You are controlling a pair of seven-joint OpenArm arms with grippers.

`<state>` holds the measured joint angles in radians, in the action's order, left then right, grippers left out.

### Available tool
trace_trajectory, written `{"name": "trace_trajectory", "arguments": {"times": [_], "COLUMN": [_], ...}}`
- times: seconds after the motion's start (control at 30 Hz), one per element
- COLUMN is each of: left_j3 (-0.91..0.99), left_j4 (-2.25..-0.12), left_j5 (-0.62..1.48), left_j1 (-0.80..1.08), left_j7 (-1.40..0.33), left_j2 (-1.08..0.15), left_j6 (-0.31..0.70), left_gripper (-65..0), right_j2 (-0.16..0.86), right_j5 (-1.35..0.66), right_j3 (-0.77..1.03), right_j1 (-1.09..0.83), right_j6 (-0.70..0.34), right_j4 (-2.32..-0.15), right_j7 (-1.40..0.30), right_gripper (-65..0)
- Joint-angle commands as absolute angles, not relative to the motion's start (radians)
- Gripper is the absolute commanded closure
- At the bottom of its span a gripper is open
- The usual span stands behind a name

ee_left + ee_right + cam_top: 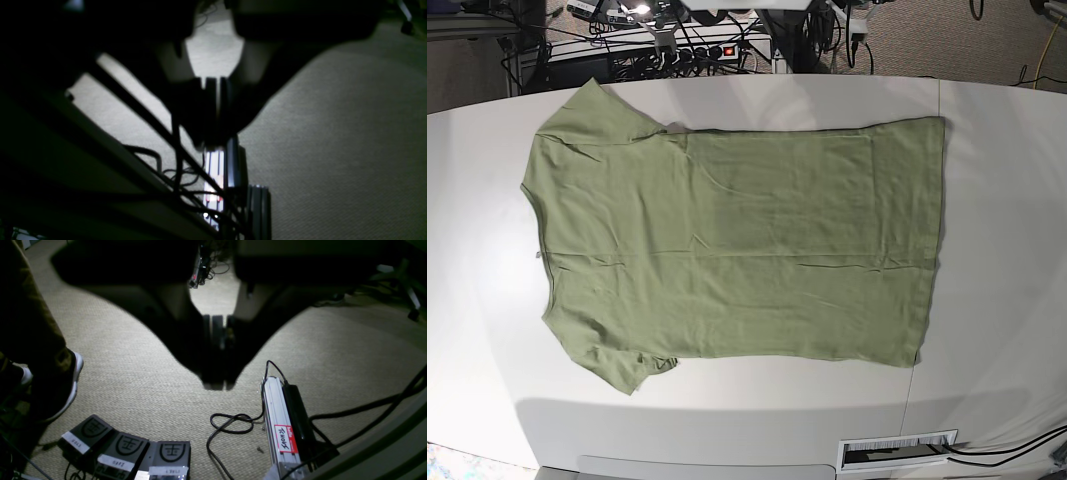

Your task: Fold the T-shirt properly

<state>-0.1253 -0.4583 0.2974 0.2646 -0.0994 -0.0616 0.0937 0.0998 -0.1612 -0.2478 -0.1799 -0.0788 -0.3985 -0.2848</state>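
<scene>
Green T-shirt [737,250] lies flat, table [997,200] margins bare.

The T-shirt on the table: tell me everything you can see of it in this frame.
The T-shirt is plain olive green with short sleeves and no print, in soft, lightly wrinkled fabric. It lies spread flat and unfolded on the white table, collar end toward the base view's left, hem toward the right, one sleeve pointing to the far edge and one to the near edge. Nothing touches it but the table.
</scene>
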Motion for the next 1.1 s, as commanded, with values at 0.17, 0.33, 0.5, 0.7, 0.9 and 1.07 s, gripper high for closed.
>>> {"name": "trace_trajectory", "arguments": {"times": [0.17,0.33,0.5,0.7,0.9,1.07], "left_j3": [-0.129,-0.129,-0.129,-0.129,-0.129,-0.129], "left_j4": [-0.482,-0.483,-0.485,-0.549,-0.704,-0.867], "left_j5": [0.292,0.292,0.292,0.292,0.292,0.292], "left_j1": [0.283,0.286,0.301,0.379,0.504,0.611], "left_j7": [-0.097,-0.097,-0.097,-0.097,-0.096,-0.096], "left_j2": [-0.064,-0.064,-0.067,-0.076,-0.115,-0.185], "left_j6": [0.105,0.105,0.105,0.105,0.105,0.109], "left_gripper": [0.0,0.0,0.0,0.0,0.0,0.0], "right_j2": [0.109,0.113,0.116,0.117,0.18,0.261], "right_j5": [-0.163,-0.163,-0.142,-0.103,-0.104,-0.104], "right_j3": [-0.243,-0.243,-0.243,-0.243,-0.243,-0.243], "right_j1": [-0.183,-0.189,-0.207,-0.249,-0.342,-0.435], "right_j6": [-0.086,-0.086,-0.089,-0.123,-0.128,-0.138], "right_j4": [-0.404,-0.404,-0.406,-0.422,-0.562,-0.709], "right_j7": [-0.296,-0.306,-0.311,-0.313,-0.342,-0.356], "right_gripper": [0.0,0.0,0.0,0.0,0.0,0.0]}}
